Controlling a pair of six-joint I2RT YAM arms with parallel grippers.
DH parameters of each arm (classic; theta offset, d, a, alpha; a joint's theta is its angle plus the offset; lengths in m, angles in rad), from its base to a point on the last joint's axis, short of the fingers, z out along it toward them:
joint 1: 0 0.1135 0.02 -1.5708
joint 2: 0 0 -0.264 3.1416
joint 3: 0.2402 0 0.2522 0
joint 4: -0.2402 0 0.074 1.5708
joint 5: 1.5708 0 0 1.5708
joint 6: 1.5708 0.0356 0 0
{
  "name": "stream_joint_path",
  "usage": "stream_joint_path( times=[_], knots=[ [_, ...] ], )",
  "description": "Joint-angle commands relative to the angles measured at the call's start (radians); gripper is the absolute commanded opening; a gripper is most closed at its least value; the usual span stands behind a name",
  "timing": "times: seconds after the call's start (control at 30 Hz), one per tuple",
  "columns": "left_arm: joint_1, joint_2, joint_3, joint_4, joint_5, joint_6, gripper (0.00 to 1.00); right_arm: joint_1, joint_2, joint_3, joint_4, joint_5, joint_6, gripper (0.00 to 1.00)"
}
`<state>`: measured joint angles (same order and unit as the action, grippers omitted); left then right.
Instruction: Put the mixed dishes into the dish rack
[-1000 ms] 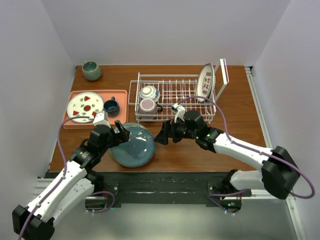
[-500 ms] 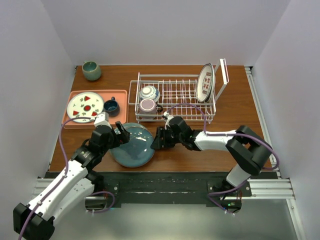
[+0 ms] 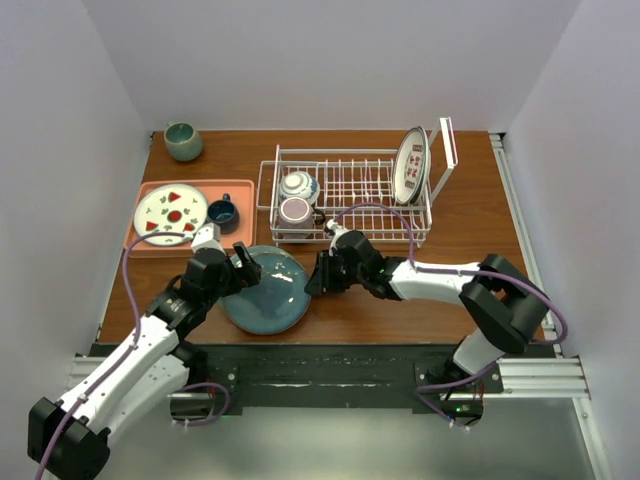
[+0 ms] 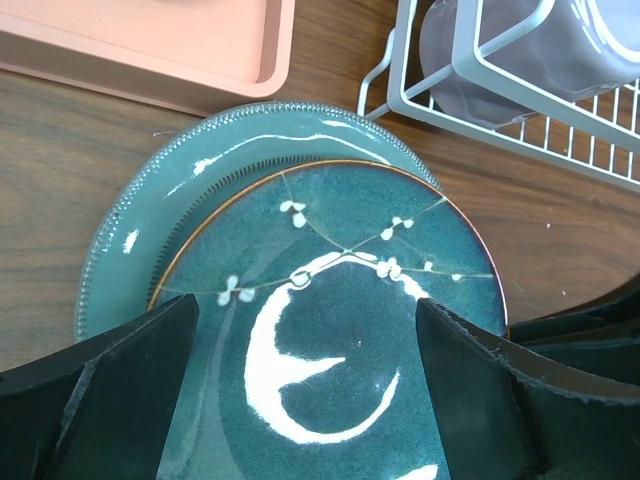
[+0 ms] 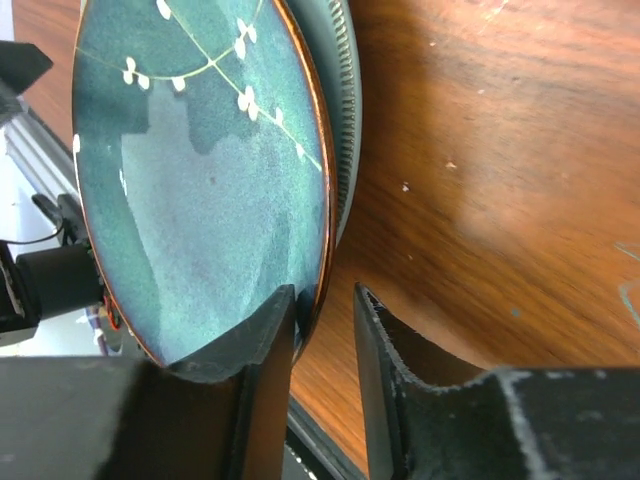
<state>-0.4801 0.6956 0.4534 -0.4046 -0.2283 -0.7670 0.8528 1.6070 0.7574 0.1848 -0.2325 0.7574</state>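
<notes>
The left arm [image 3: 150, 335] reaches forward with its elbow bent, and the left gripper [image 3: 238, 268] is tipped downward with its jaws spread wide. The right arm [image 3: 440, 278] folds low and leftward. The right gripper [image 5: 325, 330] has its jaws drawn near each other, with a narrow gap between them.

A dark teal plate [image 4: 340, 330] with white blossom sprigs lies on a larger teal plate [image 4: 150, 215], its rim at the right fingers [image 5: 400, 380]. Beyond them, the white wire rack [image 3: 345, 190] holds a bowl [image 3: 298, 184], a mug [image 3: 295, 211] and an upright plate [image 3: 411, 165].

The wooden table [image 3: 480, 200] bears a grey-green cup [image 3: 183, 140], pink tray [image 3: 240, 188], dish rack [image 3: 350, 185] and teal plate [image 4: 130, 230].
</notes>
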Motion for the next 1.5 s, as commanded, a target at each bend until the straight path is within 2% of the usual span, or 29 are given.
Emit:
stream_joint_path(
  times=[0.0,0.07,0.2,0.23,0.37,0.6,0.73,0.93,0.97,1.2,1.47],
  knots=[
    [-0.002,0.013,0.011,0.05,-0.002,-0.005,0.96,0.002,-0.071,0.042,-0.086,0.091,-0.046,0.28],
    [0.0,0.018,0.011,0.053,0.0,-0.006,0.96,0.002,-0.09,0.048,-0.106,0.114,-0.055,0.24],
    [-0.002,0.024,0.008,0.056,0.001,-0.006,0.96,0.002,-0.111,0.06,-0.137,0.131,-0.066,0.06],
    [-0.002,0.024,0.007,0.056,0.001,-0.008,0.96,0.002,-0.114,0.062,-0.139,0.131,-0.069,0.04],
    [0.0,0.024,0.005,0.056,0.001,-0.008,0.96,0.003,-0.113,0.071,-0.13,0.102,-0.067,0.07],
    [-0.002,0.024,0.001,0.053,-0.002,-0.008,0.96,0.009,-0.111,0.062,-0.087,0.081,-0.058,0.29],
    [-0.002,0.03,-0.001,0.056,0.0,-0.009,0.96,0.014,-0.055,0.071,-0.061,0.061,-0.05,0.32],
    [-0.002,0.03,-0.001,0.055,0.0,-0.011,0.96,0.025,0.025,0.089,-0.018,0.019,-0.033,0.22],
    [-0.002,0.028,-0.002,0.055,-0.002,-0.009,0.96,0.026,0.028,0.089,-0.016,0.021,-0.03,0.17],
    [-0.002,0.025,-0.004,0.053,-0.005,-0.012,0.96,0.028,-0.05,0.077,-0.123,0.137,-0.043,0.01],
    [-0.002,0.033,-0.009,0.062,0.0,-0.014,0.96,0.028,-0.165,0.08,-0.237,0.243,-0.075,0.0]
  ],
)
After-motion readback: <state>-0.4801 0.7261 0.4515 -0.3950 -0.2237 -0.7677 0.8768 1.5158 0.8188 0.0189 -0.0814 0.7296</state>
